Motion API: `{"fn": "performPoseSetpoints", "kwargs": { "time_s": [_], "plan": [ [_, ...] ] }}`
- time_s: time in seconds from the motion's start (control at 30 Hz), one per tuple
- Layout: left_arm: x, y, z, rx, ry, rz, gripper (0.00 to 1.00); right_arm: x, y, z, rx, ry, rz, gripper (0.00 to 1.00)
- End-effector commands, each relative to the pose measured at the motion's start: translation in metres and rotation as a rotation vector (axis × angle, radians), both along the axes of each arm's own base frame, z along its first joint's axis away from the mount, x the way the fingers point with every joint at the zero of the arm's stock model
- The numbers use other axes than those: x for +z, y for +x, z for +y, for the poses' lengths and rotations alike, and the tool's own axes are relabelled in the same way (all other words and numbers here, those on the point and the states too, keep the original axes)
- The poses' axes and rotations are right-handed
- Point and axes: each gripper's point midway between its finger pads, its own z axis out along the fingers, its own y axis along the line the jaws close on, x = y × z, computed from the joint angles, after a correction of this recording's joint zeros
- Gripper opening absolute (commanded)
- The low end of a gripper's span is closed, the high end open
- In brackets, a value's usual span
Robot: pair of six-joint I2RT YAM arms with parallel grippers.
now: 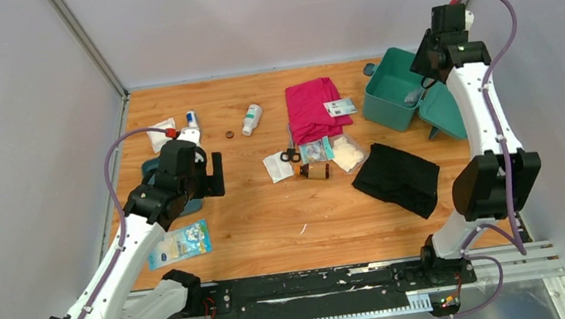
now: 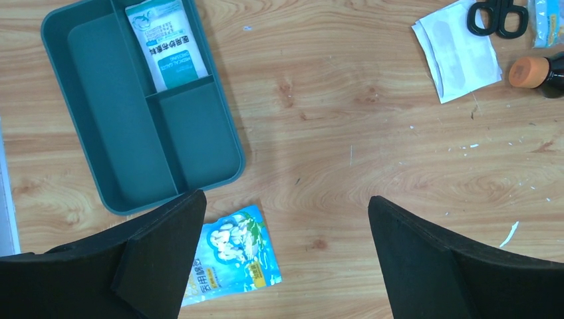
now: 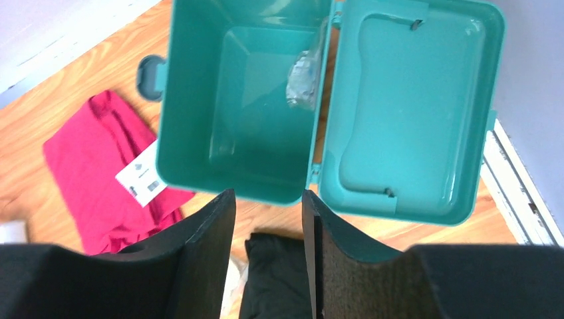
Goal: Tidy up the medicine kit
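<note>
Left jaws stood wide apart and empty, hanging over bare desk (image 2: 332, 166) just beside the shallow tray (image 2: 113, 133). A white packet (image 2: 166, 43) lay in one of the tray's two smaller compartments. A blue packet (image 2: 233, 256) lay on the desk near the tray, partly hidden behind one finger. Scissors (image 2: 495, 16), a white sachet (image 2: 459, 56) and a brown bottle (image 2: 539, 73) sat at the far edge of that view.

Right jaws stood at a narrow gap with nothing between them, above the medicine kit (image 3: 193, 133). I noted the kit at the far right of the desk, its lid (image 3: 412, 113) lying open flat beside it. A small clear packet (image 3: 302, 76) leaned on the hinge-side wall inside. Pink cloth (image 3: 100, 173) lay just beside the kit, black cloth (image 1: 397, 177) nearer the arms.
</note>
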Motion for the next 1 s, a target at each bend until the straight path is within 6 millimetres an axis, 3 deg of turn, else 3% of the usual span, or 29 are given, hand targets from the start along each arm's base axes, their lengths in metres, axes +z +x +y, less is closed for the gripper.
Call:
{"fn": "performPoseSetpoints", "kwargs": {
  "time_s": [0.0,0.23,0.27,0.43,0.67,0.97],
  "plan": [
    [-0.001,0.001,-0.005,-0.025,-0.005,-0.002,0.99,-0.008,-0.025,0.047,0.156,0.064,0.04,0.48],
    [-0.002,0.001,-0.006,-0.028,-0.009,0.0,0.99,-0.042,-0.06,0.136,0.435,0.059,0.139,0.57],
    [-0.003,0.001,-0.006,-0.028,-0.008,0.001,0.99,-0.05,-0.065,0.157,0.528,0.082,0.157,0.57],
    [-0.005,0.003,-0.006,-0.025,-0.003,0.009,0.99,-0.092,-0.073,0.193,0.76,0.095,0.276,0.58],
    [-0.008,0.003,-0.008,-0.034,-0.005,0.025,0.99,-0.148,-0.063,0.185,0.82,0.014,0.423,0.63],
    [-0.01,0.003,-0.01,-0.043,-0.011,0.032,0.99,-0.191,-0.055,0.178,0.878,-0.037,0.532,0.68]
  ]
}}
